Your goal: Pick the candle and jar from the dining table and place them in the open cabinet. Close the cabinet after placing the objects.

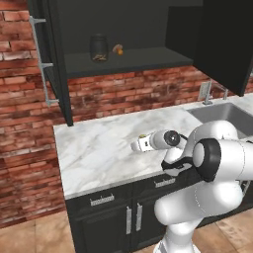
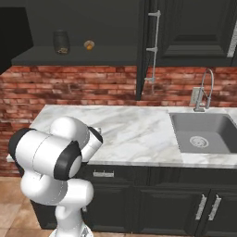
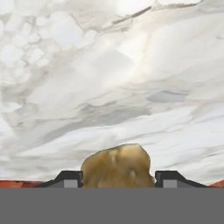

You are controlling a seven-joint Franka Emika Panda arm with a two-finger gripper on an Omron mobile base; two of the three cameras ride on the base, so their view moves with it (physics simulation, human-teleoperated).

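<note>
Left base view: at the far left, the cabinet's [image 1: 143,59] left door [image 1: 55,59] stands swung open against a red brick wall [image 1: 20,99], its silver bar handle [image 1: 43,64] facing outward. On the dark shelf inside, the jar [image 1: 99,48] stands upright, near-black and rounded. Just to its right, apart from it, sits a small tan-and-orange thing [image 1: 117,49], too small to identify.

Below the cabinet runs a white marble counter [image 1: 94,148] over black drawers. Above its near middle, the pincer [image 1: 136,145] points left, low over the marble. In the hand view, its two dark tips sit on either side of a lumpy tan-yellow piece, which I take to be the candle [image 3: 117,165]. The pincer is half closed, pinching it from both sides.

To the right rises the white arm [image 1: 212,163]. Farther right, a steel sink [image 1: 222,114] with a tap [image 1: 210,91] is set into the counter, and the cabinet's right door [image 1: 222,44] hangs open above it.

The candle is probably very light and stiff, with a waxy, somewhat slippery surface. It is wide enough to fill the gap between the pincer's tips, so a hold across its narrower middle, between the wider top and base, should keep it from sliding out. It could tip or roll when set down beside the jar, which looks like breakable glass.
</note>
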